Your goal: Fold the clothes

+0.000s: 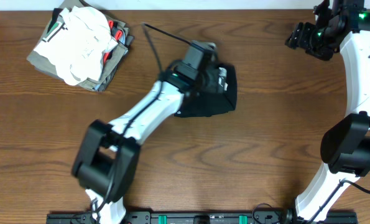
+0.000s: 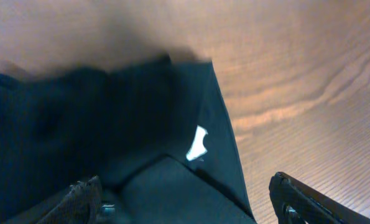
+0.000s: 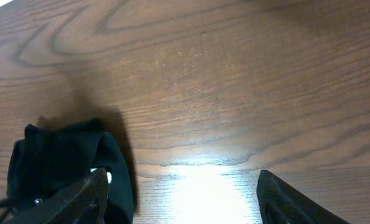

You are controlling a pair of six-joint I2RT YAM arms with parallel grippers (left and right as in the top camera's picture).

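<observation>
The clothes (image 1: pixel 217 99) are a black garment lying as a compact folded bundle at mid-table. In the left wrist view the black garment (image 2: pixel 141 124) fills the left and centre, a small white logo (image 2: pixel 197 144) showing on a fold. My left gripper (image 1: pixel 212 78) hovers right over it, open (image 2: pixel 185 208), with one finger above the fabric and the other above bare wood. My right gripper (image 1: pixel 300 37) is far off at the back right, open (image 3: pixel 181 199) over bare table. The garment (image 3: pixel 54 165) shows at the lower left of the right wrist view.
A stack of folded white, olive-grey and red garments (image 1: pixel 79 43) sits at the back left. A thin black cable (image 1: pixel 166 36) attached to the left arm loops above the table. The wooden table (image 1: pixel 265 155) surrounds the bundle.
</observation>
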